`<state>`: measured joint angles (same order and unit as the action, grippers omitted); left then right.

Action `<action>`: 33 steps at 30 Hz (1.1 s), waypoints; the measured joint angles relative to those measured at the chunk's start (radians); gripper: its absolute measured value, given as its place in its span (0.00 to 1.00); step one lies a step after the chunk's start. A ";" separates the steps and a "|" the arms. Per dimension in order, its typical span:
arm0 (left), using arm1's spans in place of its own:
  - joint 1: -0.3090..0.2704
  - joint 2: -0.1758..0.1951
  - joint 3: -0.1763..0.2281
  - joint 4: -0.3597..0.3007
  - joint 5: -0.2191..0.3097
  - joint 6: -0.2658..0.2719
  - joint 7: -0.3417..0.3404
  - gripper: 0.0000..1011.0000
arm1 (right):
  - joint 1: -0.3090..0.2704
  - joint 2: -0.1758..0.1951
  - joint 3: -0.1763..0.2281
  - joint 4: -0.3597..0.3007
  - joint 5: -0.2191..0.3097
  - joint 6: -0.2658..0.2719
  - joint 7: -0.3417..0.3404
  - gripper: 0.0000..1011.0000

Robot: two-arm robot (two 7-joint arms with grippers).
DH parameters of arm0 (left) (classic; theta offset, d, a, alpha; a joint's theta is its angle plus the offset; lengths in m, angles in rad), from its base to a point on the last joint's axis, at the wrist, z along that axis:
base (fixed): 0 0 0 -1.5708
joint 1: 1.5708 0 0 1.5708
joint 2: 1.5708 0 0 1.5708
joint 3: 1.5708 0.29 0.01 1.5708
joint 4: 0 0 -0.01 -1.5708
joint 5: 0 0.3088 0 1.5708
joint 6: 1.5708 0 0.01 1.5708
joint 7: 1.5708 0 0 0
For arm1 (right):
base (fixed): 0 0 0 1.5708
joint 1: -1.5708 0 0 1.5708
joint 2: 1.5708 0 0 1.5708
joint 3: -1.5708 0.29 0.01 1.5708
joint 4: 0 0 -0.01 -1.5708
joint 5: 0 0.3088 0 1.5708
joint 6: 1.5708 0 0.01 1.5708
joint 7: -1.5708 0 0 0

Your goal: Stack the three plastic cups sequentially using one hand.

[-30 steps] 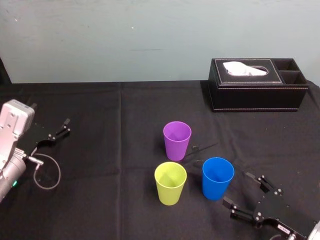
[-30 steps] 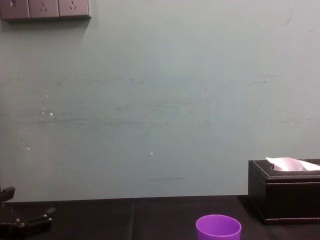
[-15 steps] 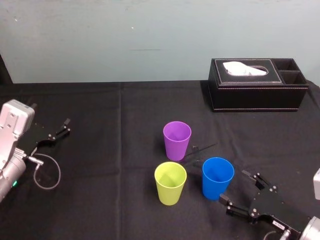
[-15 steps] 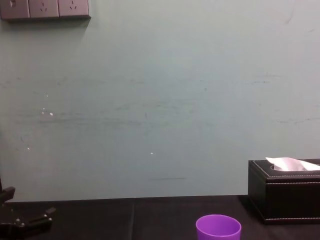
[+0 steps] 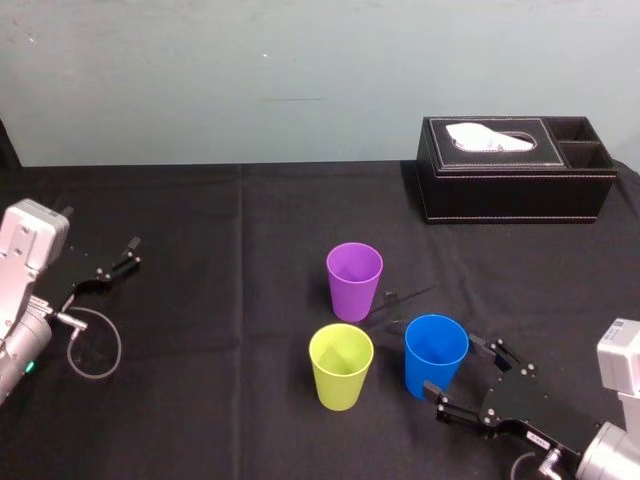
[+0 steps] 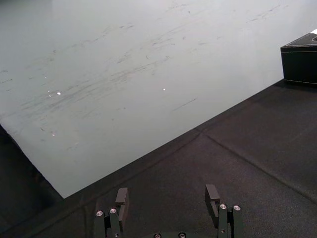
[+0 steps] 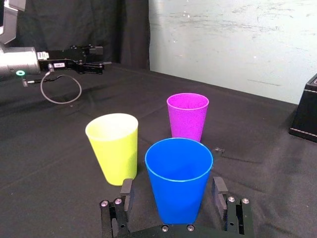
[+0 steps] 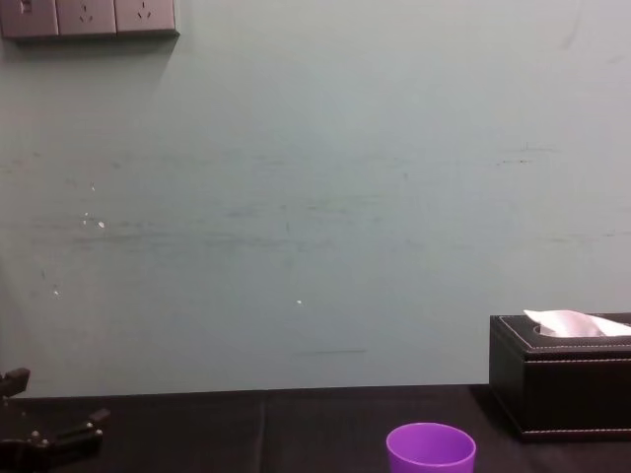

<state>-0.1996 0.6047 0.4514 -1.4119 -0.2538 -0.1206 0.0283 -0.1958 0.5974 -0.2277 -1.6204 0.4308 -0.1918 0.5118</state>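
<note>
Blue cup, judged light and slick, is straddled untouched by right gripper's spread jaws; mid-wall hold advised. Left gripper parked, jaws apart, at counter's left edge.

Nothing legible; the white label on the left tool seems too small.

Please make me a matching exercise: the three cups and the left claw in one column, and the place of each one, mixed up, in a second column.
1 purple cup
2 blue cup
3 yellow-green cup
4 left claw

A at the tips of the open right claw
B at the table's left side, far from the cups
C the cup farthest from the robot
D left of the blue cup

Pairs: 1-C, 2-A, 3-D, 4-B
</note>
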 joint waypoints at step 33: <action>0.000 0.000 0.000 0.000 0.000 0.000 0.000 1.00 | 0.114 -0.072 -0.046 0.085 -0.069 0.039 -0.017 0.91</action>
<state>-0.1995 0.6047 0.4514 -1.4120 -0.2539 -0.1205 0.0283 -0.0822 0.5251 -0.2734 -1.5353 0.3614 -0.1529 0.4949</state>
